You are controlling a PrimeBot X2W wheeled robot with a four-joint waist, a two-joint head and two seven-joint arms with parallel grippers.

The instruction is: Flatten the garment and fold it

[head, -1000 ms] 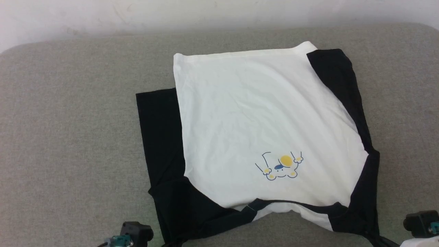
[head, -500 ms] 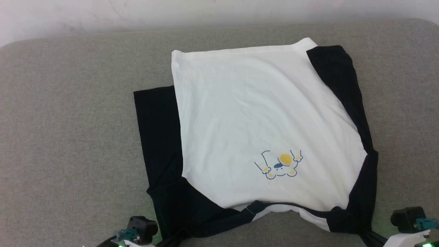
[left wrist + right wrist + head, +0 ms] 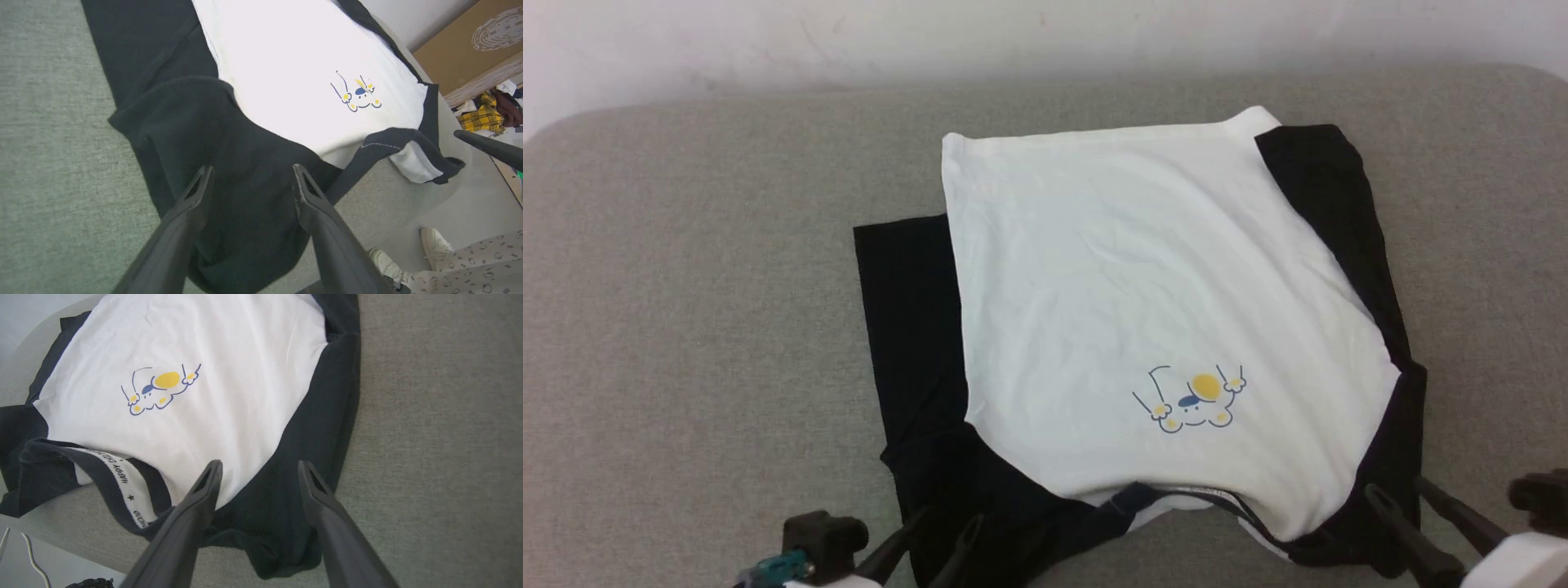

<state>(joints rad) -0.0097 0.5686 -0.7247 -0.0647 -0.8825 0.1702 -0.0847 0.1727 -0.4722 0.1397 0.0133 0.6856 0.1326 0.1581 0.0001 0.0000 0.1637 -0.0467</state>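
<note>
1. Looking down from the head camera, the garment (image 3: 1135, 286) lies front up on the grey padded surface (image 3: 686, 327), right of its middle. Its hem points toward the far edge and its neck trim (image 3: 1131, 496) sits at the near edge. The white body is smooth apart from light creases. A black sleeve (image 3: 907, 310) lies spread flat on the robot's left, while the second sleeve (image 3: 1339, 204) is bunched narrow along the right side. The left gripper (image 3: 949, 523) and right gripper (image 3: 1396, 488) sit at the two shoulders, each with its fingers apart and nothing clamped.
2. From the left wrist, the left gripper (image 3: 251, 169) stands spread over rumpled black shoulder cloth of the garment (image 3: 286, 53). Whether the tips touch it cannot be told. A person's shoe (image 3: 435, 241) rests on the floor beyond the near edge.
3. From the right wrist, the right gripper (image 3: 259, 463) is parted over the seam where white meets black on the garment (image 3: 212, 335). The collar and shoulder stay inside the near edge.
4. Flattening looks largely done, though the shoulders and the bunched sleeve want smoothing. No fold shows yet, so all the folding seems left.
</note>
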